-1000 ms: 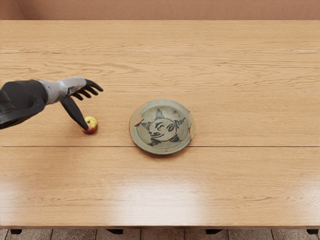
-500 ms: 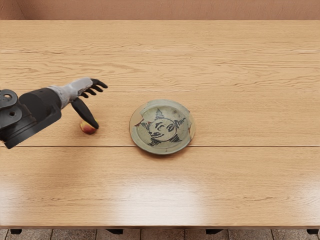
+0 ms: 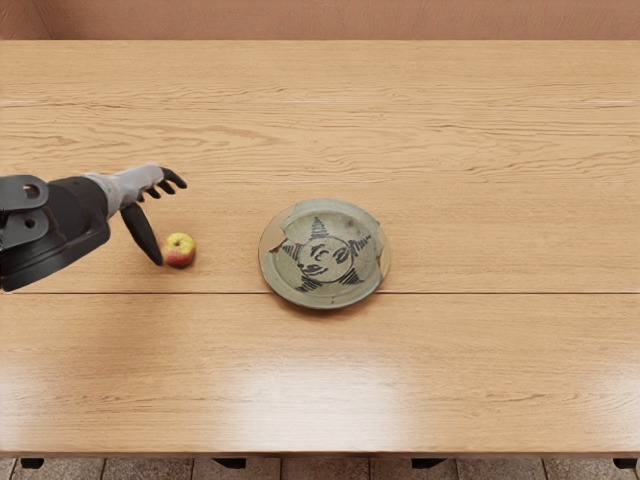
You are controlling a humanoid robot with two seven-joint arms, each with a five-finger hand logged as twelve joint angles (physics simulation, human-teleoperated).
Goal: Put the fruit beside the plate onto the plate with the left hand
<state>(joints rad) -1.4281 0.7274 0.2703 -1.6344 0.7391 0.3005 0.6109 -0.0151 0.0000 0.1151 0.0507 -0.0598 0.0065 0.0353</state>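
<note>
Apple, yellow with red blush, rests on table beside plate; fingers of my left hand spread wide, holding nothing.

Left arm: a bulky black forearm casing was joined to a light grey left hand, which was fitted with slender black fingers.

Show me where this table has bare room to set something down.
Bare table right of the plate, behind it, and along the near edge. Crowded only left of the plate: apple beside the left robot hand.
</note>
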